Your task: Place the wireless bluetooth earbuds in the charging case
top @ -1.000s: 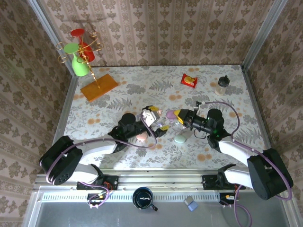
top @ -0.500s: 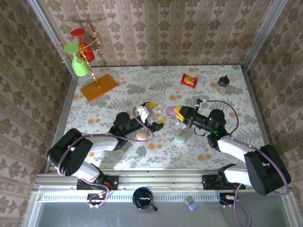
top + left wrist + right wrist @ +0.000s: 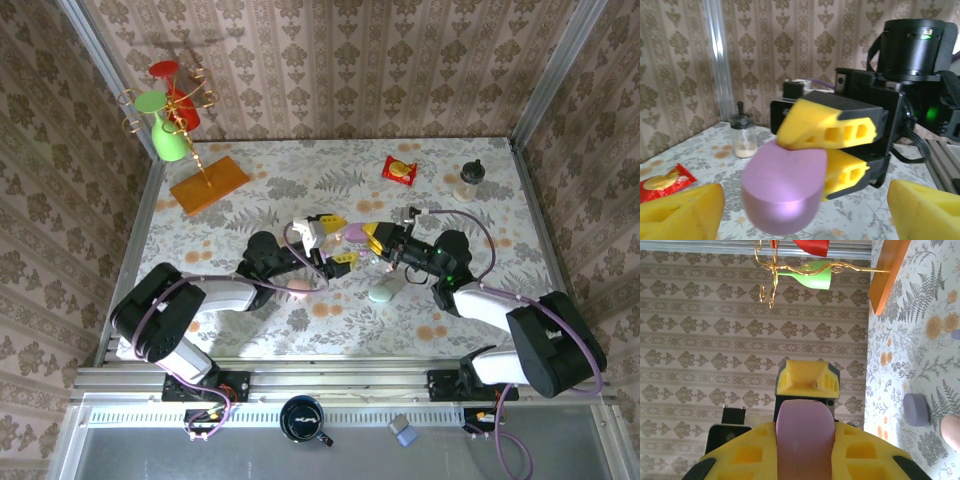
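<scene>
Mid-frame: right gripper [image 3: 365, 237] fingers pinched lilac case [image 3: 782, 192] by one end; left gripper [image 3: 338, 238] fingers gaped apart. Any nudge could twist case loose.

Case [image 3: 782, 195] in right pincer [image 3: 809, 154]

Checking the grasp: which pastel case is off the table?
The lilac case, clamped in the right gripper; the pink case and mint case lie on the table.

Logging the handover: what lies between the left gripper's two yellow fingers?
In the left wrist view, a lilac oval plastic case sits in that gap, pinched by the right gripper; the left gripper is open.
</scene>
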You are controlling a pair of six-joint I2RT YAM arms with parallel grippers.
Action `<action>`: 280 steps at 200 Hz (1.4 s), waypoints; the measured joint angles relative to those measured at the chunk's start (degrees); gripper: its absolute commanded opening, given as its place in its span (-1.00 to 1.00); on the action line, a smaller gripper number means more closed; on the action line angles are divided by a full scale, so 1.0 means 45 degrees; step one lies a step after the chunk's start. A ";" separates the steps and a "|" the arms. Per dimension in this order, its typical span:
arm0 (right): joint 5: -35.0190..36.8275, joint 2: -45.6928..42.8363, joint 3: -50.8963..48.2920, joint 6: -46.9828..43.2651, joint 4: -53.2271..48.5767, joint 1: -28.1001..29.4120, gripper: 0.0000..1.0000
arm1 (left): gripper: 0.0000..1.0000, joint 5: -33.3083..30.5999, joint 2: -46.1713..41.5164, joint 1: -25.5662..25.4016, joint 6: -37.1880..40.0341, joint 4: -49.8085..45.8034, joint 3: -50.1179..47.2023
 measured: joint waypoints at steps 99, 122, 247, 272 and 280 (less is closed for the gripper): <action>-0.0136 0.0481 0.0155 0.0913 0.1350 0.0228 -0.75 | 0.36 0.0063 0.0262 -0.0073 0.0330 0.0175 0.0238; -0.0141 0.0481 0.0155 0.0918 0.1360 0.0277 -0.75 | 0.22 -0.0063 0.0267 -0.0034 0.0325 0.0185 0.0253; -0.0136 0.0476 0.0160 0.0957 0.1399 0.0423 -0.76 | 0.14 -0.0073 0.0491 -0.0078 0.0340 0.0238 0.0607; -0.0131 0.0476 0.0160 0.0957 0.1399 0.0423 -0.76 | 0.18 -0.0058 0.0544 -0.0087 0.0345 0.0267 0.0661; -0.0131 0.0476 0.0160 0.0957 0.1399 0.0423 -0.75 | 0.18 -0.0053 0.0544 -0.0087 0.0364 0.0272 0.0661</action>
